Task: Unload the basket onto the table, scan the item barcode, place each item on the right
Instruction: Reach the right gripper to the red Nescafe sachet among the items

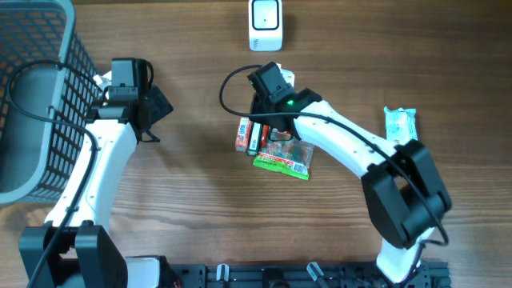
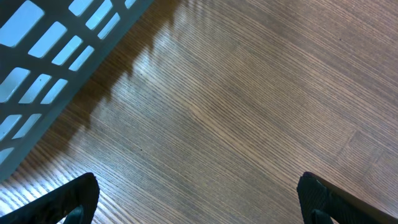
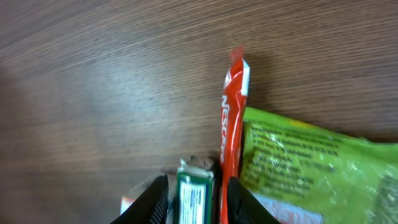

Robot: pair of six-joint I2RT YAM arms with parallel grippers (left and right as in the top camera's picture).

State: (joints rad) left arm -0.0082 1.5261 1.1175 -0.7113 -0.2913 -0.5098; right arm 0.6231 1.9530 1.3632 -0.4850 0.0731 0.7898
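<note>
Right gripper (image 3: 198,200): part open above the green stick pack (image 3: 194,186), not yet gripping it.
Green stick pack: lies mid-table in a small cluster. Probably light, thin, crinkly film that will flex, so hold it across its narrow width. The barcode is too small to find.
Neighbours: red sachet (image 3: 233,124) just beside it at 3 o'clock in the wrist view, green packet (image 3: 311,162) beyond. Either could drag along on a lift.
Left gripper (image 2: 199,198): spread wide, empty, at 9 o'clock, beside the basket (image 1: 48,96).
Open room: bare table (image 1: 200,200) toward 12 o'clock, up to the scanner (image 1: 266,24).

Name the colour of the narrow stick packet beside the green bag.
The stick packet is red with white lettering, clearest in right wrist view.
</note>
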